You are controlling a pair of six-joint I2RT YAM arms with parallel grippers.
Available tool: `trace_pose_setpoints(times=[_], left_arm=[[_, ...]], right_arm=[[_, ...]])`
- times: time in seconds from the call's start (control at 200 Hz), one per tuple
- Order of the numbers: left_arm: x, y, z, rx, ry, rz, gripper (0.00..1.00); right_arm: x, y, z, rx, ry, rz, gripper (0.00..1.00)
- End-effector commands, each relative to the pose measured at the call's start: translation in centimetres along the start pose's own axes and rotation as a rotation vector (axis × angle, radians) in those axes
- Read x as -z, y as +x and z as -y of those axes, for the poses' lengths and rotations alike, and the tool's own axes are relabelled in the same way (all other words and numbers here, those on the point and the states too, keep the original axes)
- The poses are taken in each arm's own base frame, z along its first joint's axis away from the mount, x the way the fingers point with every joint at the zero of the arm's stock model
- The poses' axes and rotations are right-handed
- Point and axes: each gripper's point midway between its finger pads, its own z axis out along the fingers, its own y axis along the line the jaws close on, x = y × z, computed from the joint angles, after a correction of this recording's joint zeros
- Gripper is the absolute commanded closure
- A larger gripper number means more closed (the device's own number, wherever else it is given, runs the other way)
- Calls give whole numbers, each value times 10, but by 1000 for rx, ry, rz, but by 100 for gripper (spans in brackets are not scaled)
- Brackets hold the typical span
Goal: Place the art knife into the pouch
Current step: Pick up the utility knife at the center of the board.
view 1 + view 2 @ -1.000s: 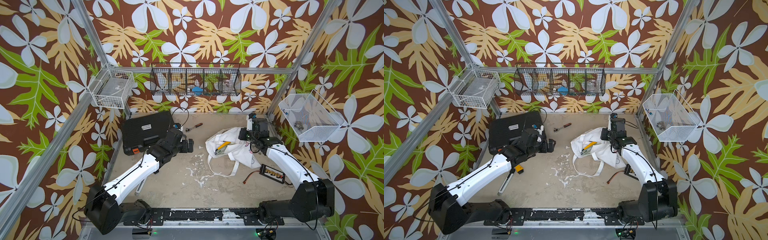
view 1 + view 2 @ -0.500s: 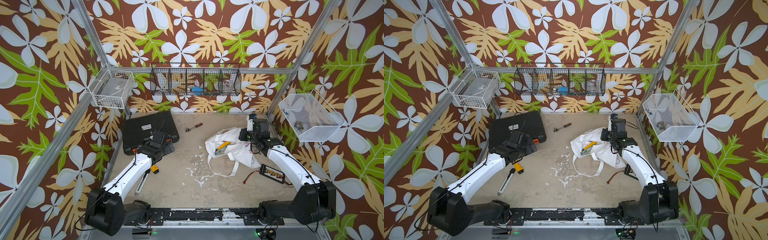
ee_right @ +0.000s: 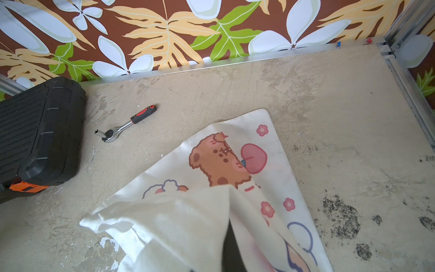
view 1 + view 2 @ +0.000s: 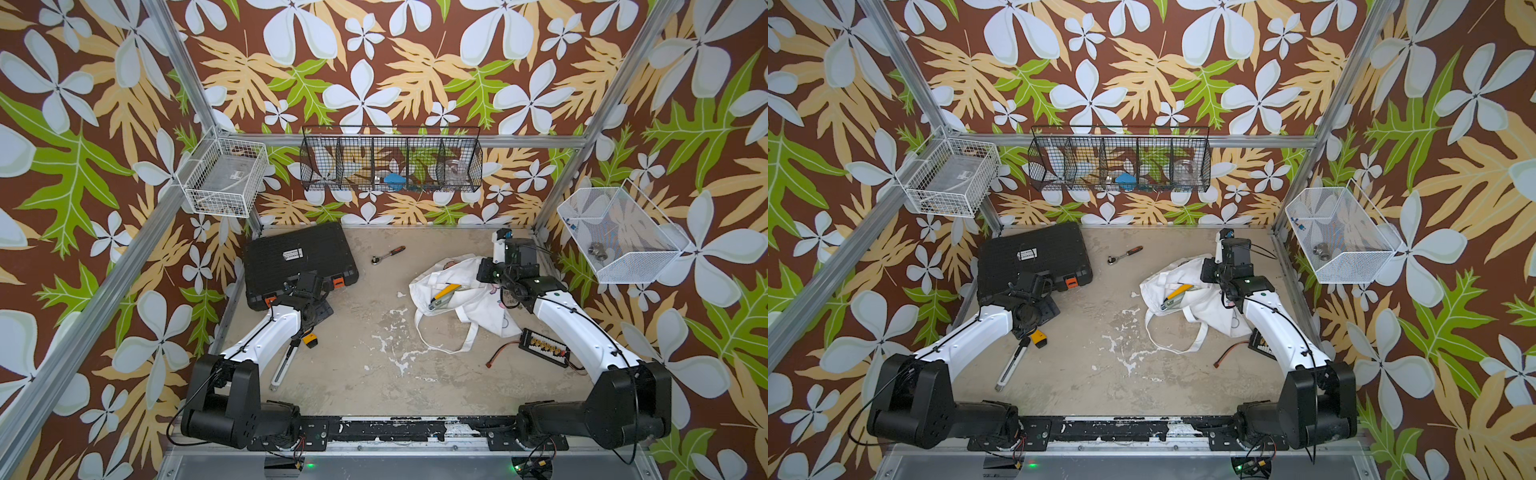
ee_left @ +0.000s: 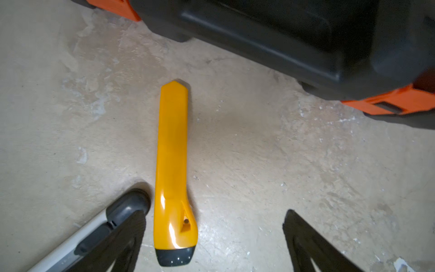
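My left gripper hangs with its jaws spread wide over the yellow art knife. The knife lies flat on the table between my fingers, close to one, near the black case. My right gripper is pinched on the pouch, and another yellow cutter rests in its mouth.

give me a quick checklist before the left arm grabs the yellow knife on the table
1. Left gripper open: ok.
2. Yellow art knife lies flat between its jaws: ok, though off-centre.
3. Room beside the knife: not ok, grey-and-white tool lies close beside it.
4. Right gripper shut on pouch cloth: ok.
5. Pouch mouth open: ok, second yellow knife shows in it.
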Motion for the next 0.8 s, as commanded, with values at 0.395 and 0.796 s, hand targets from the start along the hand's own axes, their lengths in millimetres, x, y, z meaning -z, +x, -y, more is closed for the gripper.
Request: trace_pose_setpoints(times=[0.395, 0.796], left_arm=[[-29, -11, -18, 40, -19, -30, 17], [-41, -5, -27, 52, -56, -58, 27]], right_arm=[[-3, 0, 1, 3, 2, 10, 100], [-3, 0, 0, 3, 1, 8, 100]])
